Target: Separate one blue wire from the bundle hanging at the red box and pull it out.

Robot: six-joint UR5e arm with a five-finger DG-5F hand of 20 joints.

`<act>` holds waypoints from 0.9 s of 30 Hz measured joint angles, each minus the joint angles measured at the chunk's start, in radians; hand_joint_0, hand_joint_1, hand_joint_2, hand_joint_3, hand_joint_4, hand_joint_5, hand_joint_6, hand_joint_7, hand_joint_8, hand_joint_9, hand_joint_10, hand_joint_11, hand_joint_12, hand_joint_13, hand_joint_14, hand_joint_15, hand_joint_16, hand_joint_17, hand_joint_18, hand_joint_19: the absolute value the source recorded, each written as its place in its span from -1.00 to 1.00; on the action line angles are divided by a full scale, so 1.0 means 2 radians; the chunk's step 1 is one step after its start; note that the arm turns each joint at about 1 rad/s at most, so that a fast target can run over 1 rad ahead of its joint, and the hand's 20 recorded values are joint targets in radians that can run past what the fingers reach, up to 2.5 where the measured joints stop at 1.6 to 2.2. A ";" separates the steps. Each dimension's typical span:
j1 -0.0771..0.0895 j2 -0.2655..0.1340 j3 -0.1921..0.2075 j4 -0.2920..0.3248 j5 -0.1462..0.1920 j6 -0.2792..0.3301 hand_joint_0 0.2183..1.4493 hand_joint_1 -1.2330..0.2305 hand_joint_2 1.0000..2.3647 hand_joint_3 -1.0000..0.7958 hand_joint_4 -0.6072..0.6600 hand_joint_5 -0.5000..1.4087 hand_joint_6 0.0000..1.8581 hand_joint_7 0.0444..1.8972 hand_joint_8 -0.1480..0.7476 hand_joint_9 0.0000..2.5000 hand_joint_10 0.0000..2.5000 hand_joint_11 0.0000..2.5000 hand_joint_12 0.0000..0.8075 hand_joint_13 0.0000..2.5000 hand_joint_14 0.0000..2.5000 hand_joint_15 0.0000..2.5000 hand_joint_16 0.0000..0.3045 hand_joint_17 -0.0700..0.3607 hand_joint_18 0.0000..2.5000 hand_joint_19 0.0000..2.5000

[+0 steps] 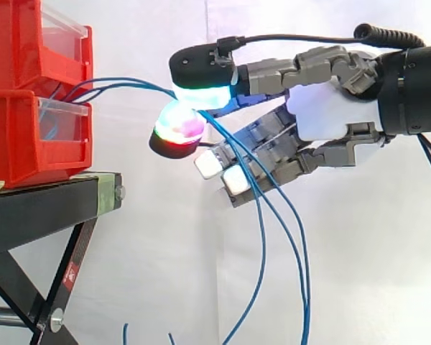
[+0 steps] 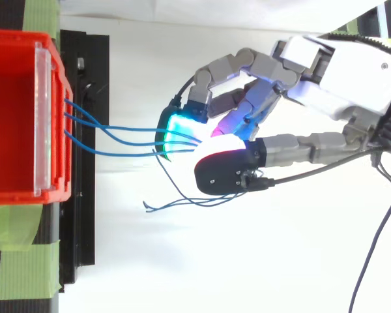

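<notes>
The hand [image 1: 330, 118] pinches the blue wires [image 2: 137, 154] between two glowing pads [image 1: 178, 126], one above and one below, while its other fingers stay half straight under them. Between the hand and the front edge of the red bins [image 1: 29, 144] there is open room, crossed only by these wires. They come out at the top of the lower bin, pass through the pinch and hang down freely beside the black stand [image 1: 43, 201].

place: robot lab | cues: white curtain [image 1: 165, 287], red bins [image 1: 29, 136], black stand [image 1: 36, 205], green tape [image 2: 23, 267]
</notes>
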 measured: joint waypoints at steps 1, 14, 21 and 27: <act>0.000 0.000 0.000 -0.001 0.000 0.006 -0.35 -0.31 -0.98 0.08 0.01 -0.63 -0.02 -0.09 0.63 0.04 -0.99 -0.73 0.16 0.03 -0.99 -0.77 -0.80 -0.36 -0.42 -0.99; 0.001 0.000 -0.001 -0.003 0.001 0.034 -0.36 -0.30 -0.98 0.06 0.04 -0.64 -0.02 -0.09 0.59 0.16 -0.99 -0.69 0.19 -0.10 -0.99 -0.77 -0.77 -0.31 -0.43 -0.98; 0.001 0.000 -0.001 -0.003 0.000 0.033 -0.36 -0.29 -0.97 0.05 0.03 -0.64 -0.01 -0.10 0.52 0.19 -0.99 -0.61 0.18 -0.12 -0.99 -0.75 -0.77 -0.31 -0.44 -0.97; 0.000 0.000 0.000 -0.003 -0.001 0.030 -0.36 -0.28 -0.98 0.04 0.02 -0.64 -0.01 -0.11 0.48 0.20 -0.99 -0.51 0.18 -0.12 -0.99 -0.73 -0.76 -0.30 -0.44 -0.95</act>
